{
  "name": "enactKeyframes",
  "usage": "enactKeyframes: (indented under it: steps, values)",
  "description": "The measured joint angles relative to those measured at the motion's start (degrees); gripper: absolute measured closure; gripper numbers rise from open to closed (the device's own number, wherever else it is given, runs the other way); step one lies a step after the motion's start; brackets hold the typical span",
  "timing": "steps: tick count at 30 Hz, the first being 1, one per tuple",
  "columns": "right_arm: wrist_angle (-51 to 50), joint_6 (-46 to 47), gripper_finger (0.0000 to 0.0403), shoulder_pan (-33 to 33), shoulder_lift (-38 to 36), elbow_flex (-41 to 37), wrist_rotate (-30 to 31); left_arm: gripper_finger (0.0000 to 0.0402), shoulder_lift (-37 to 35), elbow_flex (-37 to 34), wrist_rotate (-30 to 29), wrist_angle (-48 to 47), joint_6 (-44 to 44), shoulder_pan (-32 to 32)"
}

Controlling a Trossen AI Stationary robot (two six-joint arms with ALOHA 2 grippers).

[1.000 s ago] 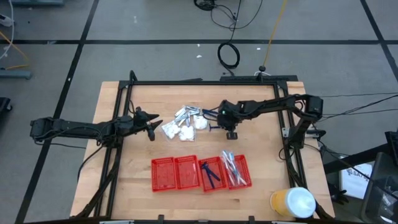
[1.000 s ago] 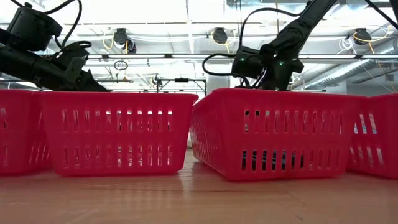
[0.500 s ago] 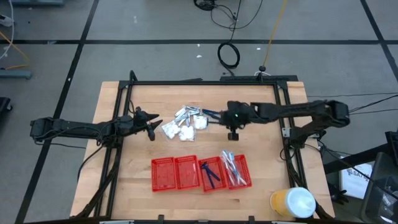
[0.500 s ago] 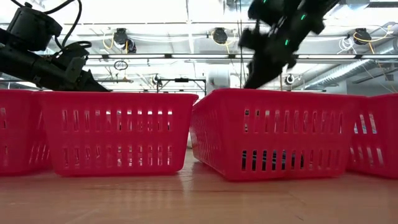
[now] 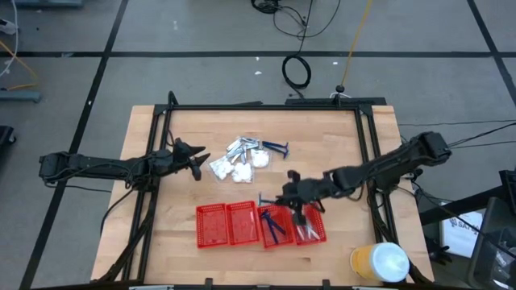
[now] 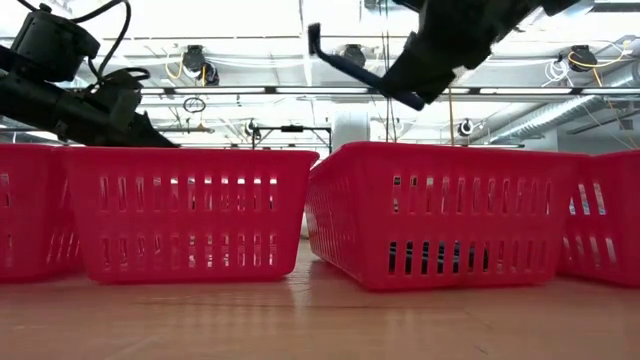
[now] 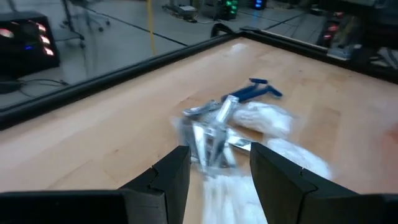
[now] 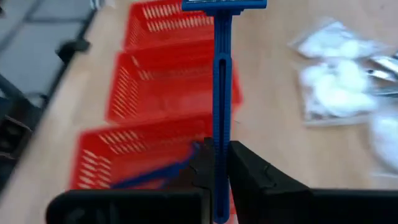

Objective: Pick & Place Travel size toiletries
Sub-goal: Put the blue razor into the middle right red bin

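My right gripper (image 5: pixel 286 195) hangs above the row of red baskets (image 5: pixel 216 225), shut on a dark blue thin-handled stick (image 8: pixel 221 74). The stick's head (image 6: pixel 316 40) points away from the fingers. The other toiletries lie in a pile at the table's middle: white soft packets (image 5: pixel 239 169), silvery foil sachets (image 5: pixel 240 147) and two more blue sticks (image 5: pixel 274 147) flat on the wood. My left gripper (image 7: pixel 214 177) waits open just left of that pile (image 5: pixel 196 157), with nothing between its fingers. My right gripper pinches the blue stick's handle (image 8: pixel 221 146) near its tail end between its two fingers, which lie along it. The stick juts out ahead of the fingertips (image 6: pixel 408 88), head foremost, lifted clear above the baskets and slanting in the low view.
Four red baskets stand side by side near the table's front. The third (image 5: pixel 272 227) holds blue sticks, the fourth (image 5: pixel 316 234) pale wrapped ones. A black frame (image 5: pixel 266 107) borders the table. A yellow-and-white container (image 5: pixel 379 262) sits at the near right corner.
My right gripper has swung from beside the pile toward the table's near edge and risen, carrying the blue stick clear of the table to above the baskets, and it has turned on the way. Two more blue sticks stay by the pile.
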Motion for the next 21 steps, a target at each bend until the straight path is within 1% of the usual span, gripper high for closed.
enactKeyframes:
  steps: [3,5,7,10,14,21]
  values:
    - [3.6,6.9,0.0387,2.9,3.2,0.0,0.0,0.0236,0.0,0.0,-4.5,0.1,2.0,0.0]
    - [6.6,11.5,0.0387,4.7,5.2,0.0,0.1,0.0236,0.0,0.0,-7.5,0.2,1.8,0.0]
    - [9.2,15.6,0.0387,6.5,7.2,0.0,0.2,0.0236,0.0,0.0,-9.2,0.2,0.5,0.0]
    - [10.6,21.2,0.0387,9.0,9.9,0.0,1.7,0.0236,0.0,0.0,-9.4,0.2,-0.9,0.0]
    - [10.2,28.6,0.0387,11.1,11.4,0.0,3.0,0.0236,0.0,0.0,-9.2,0.2,-4.9,0.0]
    - [9.9,35.6,0.0387,13.3,11.4,0.0,6.1,0.0236,0.0,0.0,-8.7,0.1,-12.9,-0.2]
